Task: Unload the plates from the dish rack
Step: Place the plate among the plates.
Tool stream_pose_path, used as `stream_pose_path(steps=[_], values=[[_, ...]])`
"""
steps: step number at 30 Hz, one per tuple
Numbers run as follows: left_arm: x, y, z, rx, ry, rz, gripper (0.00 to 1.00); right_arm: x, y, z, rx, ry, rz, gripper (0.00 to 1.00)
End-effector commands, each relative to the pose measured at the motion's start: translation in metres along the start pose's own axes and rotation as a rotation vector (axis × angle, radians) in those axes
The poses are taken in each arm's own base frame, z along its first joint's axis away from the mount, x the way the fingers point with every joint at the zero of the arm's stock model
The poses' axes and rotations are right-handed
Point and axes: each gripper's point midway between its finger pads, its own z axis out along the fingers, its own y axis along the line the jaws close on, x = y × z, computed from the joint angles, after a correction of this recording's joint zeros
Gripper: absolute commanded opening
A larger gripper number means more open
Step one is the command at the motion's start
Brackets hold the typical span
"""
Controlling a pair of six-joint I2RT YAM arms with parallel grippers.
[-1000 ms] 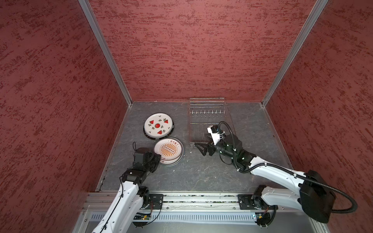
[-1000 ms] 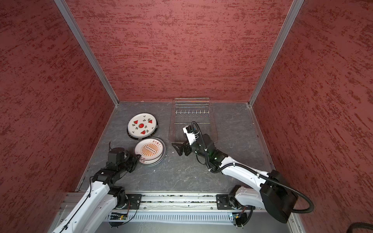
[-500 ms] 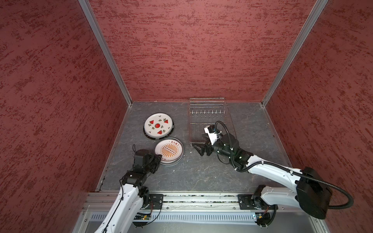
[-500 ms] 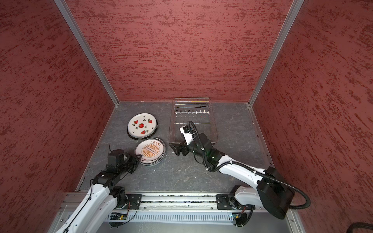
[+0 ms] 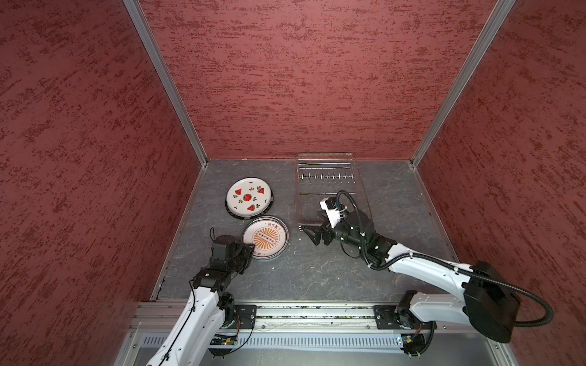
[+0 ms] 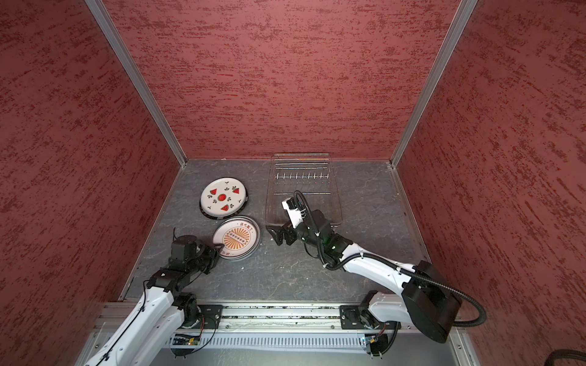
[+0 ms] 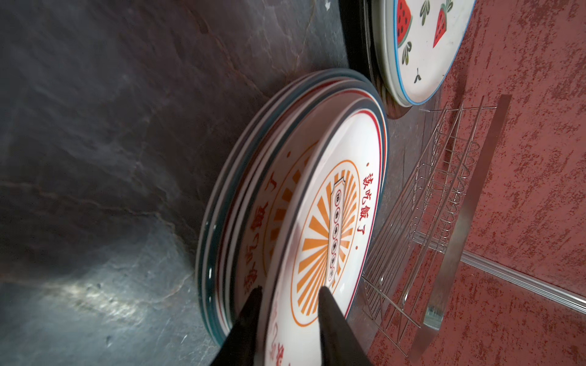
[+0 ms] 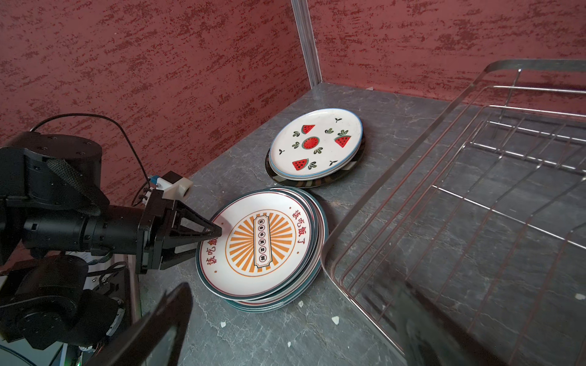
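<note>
The plates lie on the grey table [image 5: 317, 275] in two stacks, both to the left of the dish rack [image 5: 326, 176], whose far end is by the back wall. The farther stack is topped by the watermelon plate [image 5: 249, 198], which rests on a darker plate whose rim shows beneath it. The nearer stack is topped by an orange-sunburst plate [image 5: 265, 238] ringed with red characters. Several teal-edged rims lie slightly offset under it. The two stacks sit just beside each other.

The left gripper [image 5: 251, 247] is at the near edge of the sunburst stack. In the left wrist view its jaws stand parted astride the top plate's rim. One finger [image 7: 331, 320] is over the printed face and the other [image 7: 250, 320] is outside the rim, and the gap between them looks wider than the rim itself. Whether either pad presses on the plate cannot be told.

The right gripper [image 5: 317, 236] hangs at the rack's near left corner, pointing toward the sunburst stack. Its jaws are spread wide and hold nothing.
</note>
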Motion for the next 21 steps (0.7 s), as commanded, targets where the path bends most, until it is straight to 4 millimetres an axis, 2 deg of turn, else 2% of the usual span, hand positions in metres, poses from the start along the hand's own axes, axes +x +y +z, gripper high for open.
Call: stream_pose_path(steps=[1,7,11,21], values=[[-0.001,0.0,0.001,0.012,-0.003,-0.001,0.43,-0.021,0.005,0.002,0.004,-0.052,-0.03,0.99],[-0.001,0.0,-0.001,0.016,-0.01,0.003,0.49,-0.02,0.004,0.002,0.012,-0.05,-0.032,0.99],[-0.003,0.001,-0.004,0.012,-0.026,0.003,0.6,-0.02,0.003,0.001,0.019,-0.051,-0.034,0.99],[-0.014,0.001,-0.005,-0.015,-0.083,0.005,0.61,-0.021,0.003,0.0,0.022,-0.05,-0.037,0.99]])
